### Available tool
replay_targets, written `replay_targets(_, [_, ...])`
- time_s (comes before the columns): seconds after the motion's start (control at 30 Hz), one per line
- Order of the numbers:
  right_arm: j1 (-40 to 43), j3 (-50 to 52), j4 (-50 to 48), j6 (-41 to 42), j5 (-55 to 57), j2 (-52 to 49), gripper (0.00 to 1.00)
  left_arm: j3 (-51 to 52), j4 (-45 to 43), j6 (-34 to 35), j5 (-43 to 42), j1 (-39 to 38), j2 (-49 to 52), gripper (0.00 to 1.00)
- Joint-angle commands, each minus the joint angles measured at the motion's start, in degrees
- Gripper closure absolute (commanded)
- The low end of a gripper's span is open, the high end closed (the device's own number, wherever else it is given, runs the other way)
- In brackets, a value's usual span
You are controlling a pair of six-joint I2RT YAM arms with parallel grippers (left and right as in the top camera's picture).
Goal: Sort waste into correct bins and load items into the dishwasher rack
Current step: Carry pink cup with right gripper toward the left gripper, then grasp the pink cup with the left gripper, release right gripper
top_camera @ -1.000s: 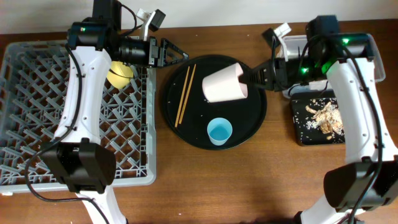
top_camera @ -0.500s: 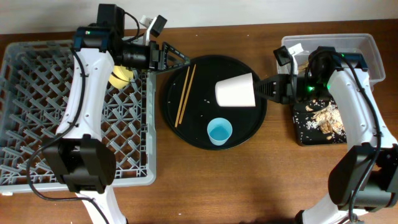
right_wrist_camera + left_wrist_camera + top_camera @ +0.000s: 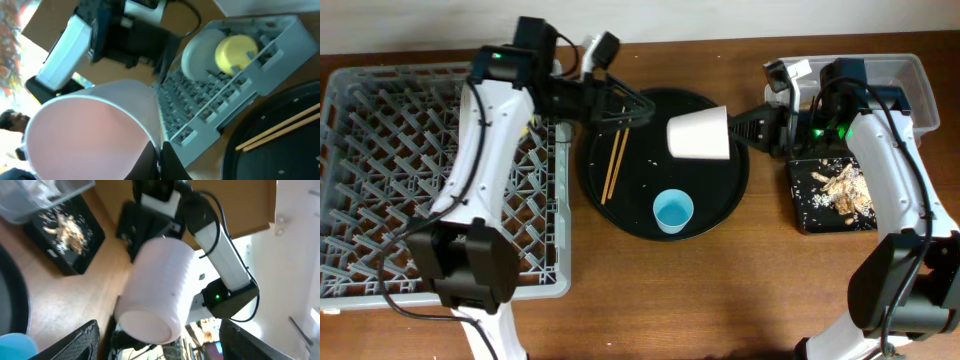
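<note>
My right gripper [image 3: 740, 130] is shut on the rim of the pink cup [image 3: 700, 135] and holds it on its side above the round black tray [image 3: 595, 190]. In the right wrist view its fingers [image 3: 160, 162] pinch the cup's wall [image 3: 85, 135]. My left gripper [image 3: 642, 110] is open and empty, its fingers pointing at the cup's base; the cup [image 3: 160, 290] sits just ahead of the jaws [image 3: 165, 345]. The light blue cup [image 3: 673, 211] and chopsticks [image 3: 617, 160] lie on the round tray. The plate [image 3: 200, 57] and yellow bowl [image 3: 237, 52] stand in the dishwasher rack [image 3: 420, 200].
The black rectangular tray [image 3: 800, 200] with tan food scraps [image 3: 842, 185] sits at the right. The clear tub [image 3: 910, 75] stands behind it. The rack's right wall lies close to the round tray's left rim.
My left gripper has swung right from over the rack to above the round tray, toward the cup. My right gripper has drawn the pink cup right and slightly down.
</note>
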State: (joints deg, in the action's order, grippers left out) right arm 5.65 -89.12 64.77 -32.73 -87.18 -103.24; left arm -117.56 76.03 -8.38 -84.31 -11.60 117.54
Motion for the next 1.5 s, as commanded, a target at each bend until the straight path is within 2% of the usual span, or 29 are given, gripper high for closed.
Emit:
replay_targets(0.0, [0.0, -0.2, -7.5, 11.5, -1.7, 0.2, 0.96, 0.3, -0.1, -2.0, -0.1, -2.3, -0.2, 0.24])
replay_targets(0.23, [0.1, -0.2, -19.8, 22.4, -1.7, 0.2, 0.96, 0.3, -0.4, -2.0, 0.5, -2.7, -0.2, 0.24])
replay_targets(0.53, [-0.5, -0.2, -20.1, 22.6, -1.7, 0.2, 0.96, 0.3, -2.6, -2.0, -0.5, -5.1, -0.2, 0.24])
replay_targets(1.23, [-1.8, -0.2, -21.3, 22.8, -1.7, 0.2, 0.96, 0.3, -15.1, -0.3, -0.2, -8.9, -0.2, 0.25])
replay_targets(1.4, [-1.8, -0.2, -21.3, 22.8, -1.7, 0.2, 0.96, 0.3, -17.5, -0.3, 3.9, -8.9, -0.2, 0.25])
replay_targets(1.47, [-1.8, -0.2, -21.3, 22.8, -1.7, 0.2, 0.96, 0.3, -19.7, -0.3, 4.9, -9.0, -0.2, 0.32])
